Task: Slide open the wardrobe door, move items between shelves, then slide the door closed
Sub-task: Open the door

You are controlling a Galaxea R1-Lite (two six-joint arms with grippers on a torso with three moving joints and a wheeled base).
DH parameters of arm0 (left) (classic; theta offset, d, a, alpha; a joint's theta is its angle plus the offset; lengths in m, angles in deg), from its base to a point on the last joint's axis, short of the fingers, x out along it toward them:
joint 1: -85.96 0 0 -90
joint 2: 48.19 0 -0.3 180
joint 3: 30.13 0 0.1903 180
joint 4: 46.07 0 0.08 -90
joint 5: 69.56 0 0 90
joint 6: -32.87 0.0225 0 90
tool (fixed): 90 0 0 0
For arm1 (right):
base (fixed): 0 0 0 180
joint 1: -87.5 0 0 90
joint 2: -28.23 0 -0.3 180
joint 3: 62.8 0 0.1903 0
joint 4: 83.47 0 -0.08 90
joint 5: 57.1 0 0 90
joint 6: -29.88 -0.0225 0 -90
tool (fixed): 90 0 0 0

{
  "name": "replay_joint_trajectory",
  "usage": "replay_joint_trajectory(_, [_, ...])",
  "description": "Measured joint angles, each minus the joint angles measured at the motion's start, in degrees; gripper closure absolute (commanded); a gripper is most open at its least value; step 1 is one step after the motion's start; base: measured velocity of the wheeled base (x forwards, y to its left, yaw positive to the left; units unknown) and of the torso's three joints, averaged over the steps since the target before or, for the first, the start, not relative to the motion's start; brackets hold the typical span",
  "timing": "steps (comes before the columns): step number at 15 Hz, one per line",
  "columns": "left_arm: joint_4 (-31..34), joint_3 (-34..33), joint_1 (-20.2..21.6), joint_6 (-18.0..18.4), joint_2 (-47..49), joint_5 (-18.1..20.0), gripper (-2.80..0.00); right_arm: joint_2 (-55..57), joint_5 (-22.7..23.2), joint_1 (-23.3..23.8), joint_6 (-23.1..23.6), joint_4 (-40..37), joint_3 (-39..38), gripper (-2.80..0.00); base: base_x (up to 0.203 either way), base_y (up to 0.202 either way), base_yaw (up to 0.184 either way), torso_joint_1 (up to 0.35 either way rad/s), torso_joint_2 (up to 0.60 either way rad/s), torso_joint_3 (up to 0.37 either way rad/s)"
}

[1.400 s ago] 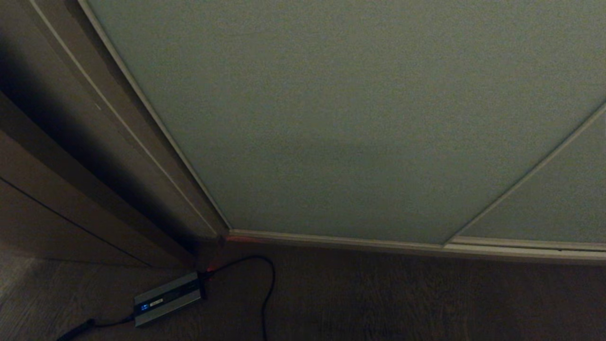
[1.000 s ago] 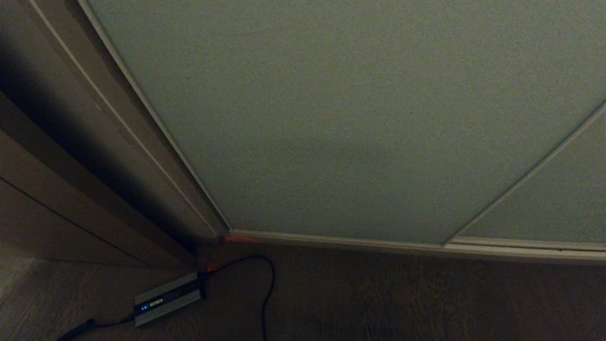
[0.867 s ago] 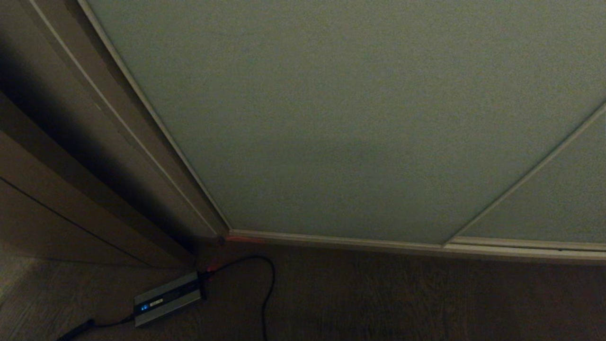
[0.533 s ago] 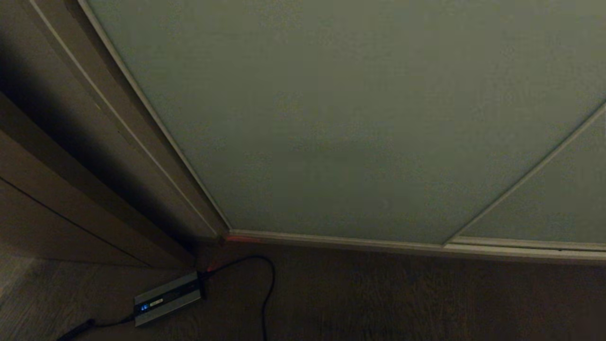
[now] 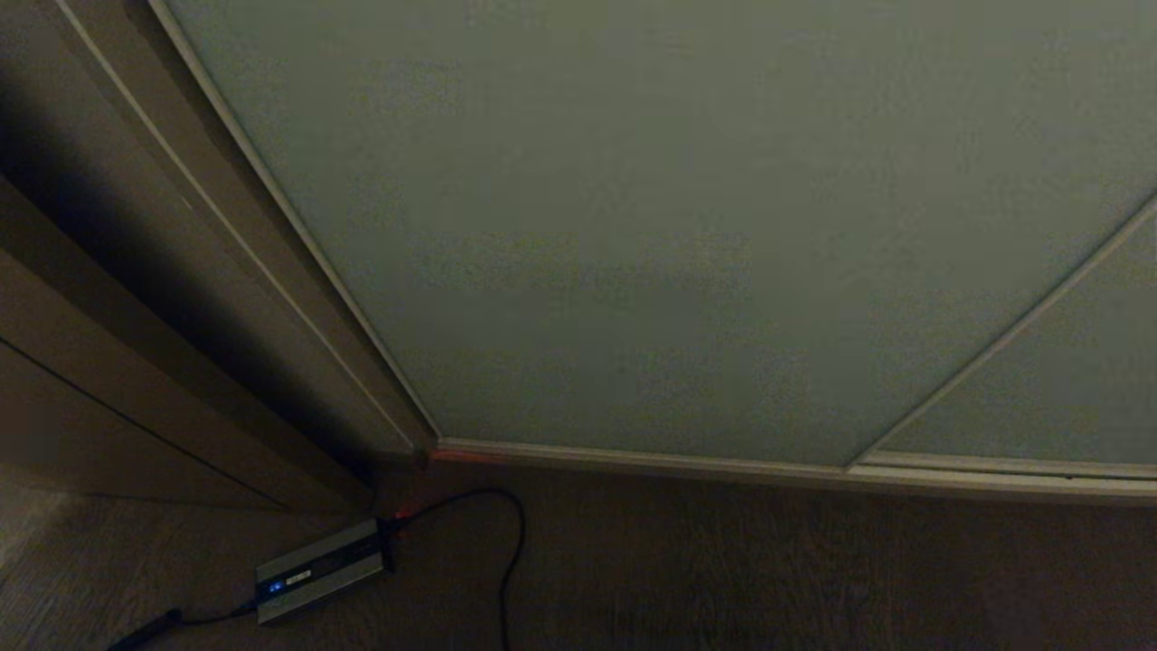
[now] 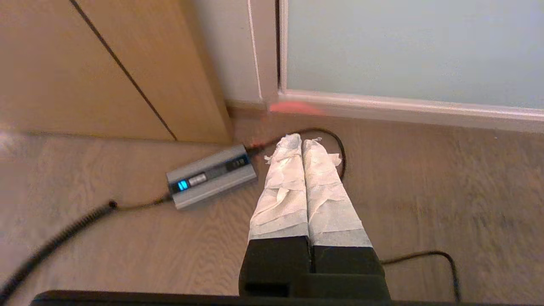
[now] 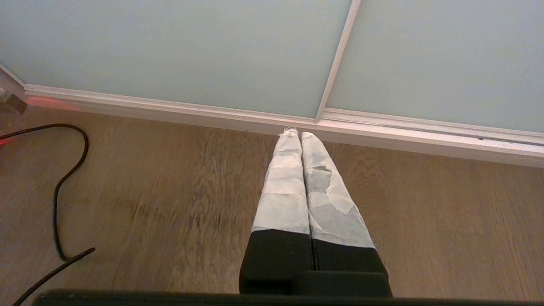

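The sliding wardrobe door [image 5: 651, 226] fills most of the head view, a pale grey-green panel with a thin cream frame, standing closed. It also shows in the left wrist view [image 6: 408, 46] and the right wrist view [image 7: 170, 46]. The items and the shelves are hidden behind it. Neither arm is in the head view. My left gripper [image 6: 301, 139] hangs shut and empty over the wooden floor near the door's left lower corner. Over the floor in front of the door's bottom rail, my right gripper [image 7: 296, 133] is shut and empty too.
A brown wood side panel [image 5: 117, 271] stands left of the door. A grey power box [image 5: 321, 570] with a blue light lies on the floor by that corner, with black cables [image 5: 511, 551] looping from it. A second door panel [image 5: 1067, 380] overlaps at the right.
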Motion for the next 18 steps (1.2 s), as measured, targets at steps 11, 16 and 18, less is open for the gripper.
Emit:
replay_joint_trajectory(11, [-9.75,27.32,1.75,2.28,17.60,-2.18,0.00,0.00,0.00,0.00,-0.02,0.00,0.00,0.00,0.000,0.000,0.000,0.000,0.00,0.000])
replay_joint_trajectory(16, [-29.63,45.91,5.79,1.56,41.17,-7.59,0.00,0.00,0.00,0.00,-0.02,0.00,0.00,0.00,0.000,0.000,0.000,0.000,0.00,0.000])
replay_joint_trajectory(18, [-37.21,50.01,6.58,1.40,49.03,-8.56,0.00,0.00,0.00,0.00,-0.02,0.00,0.00,0.00,0.000,0.000,0.000,0.000,0.00,0.000])
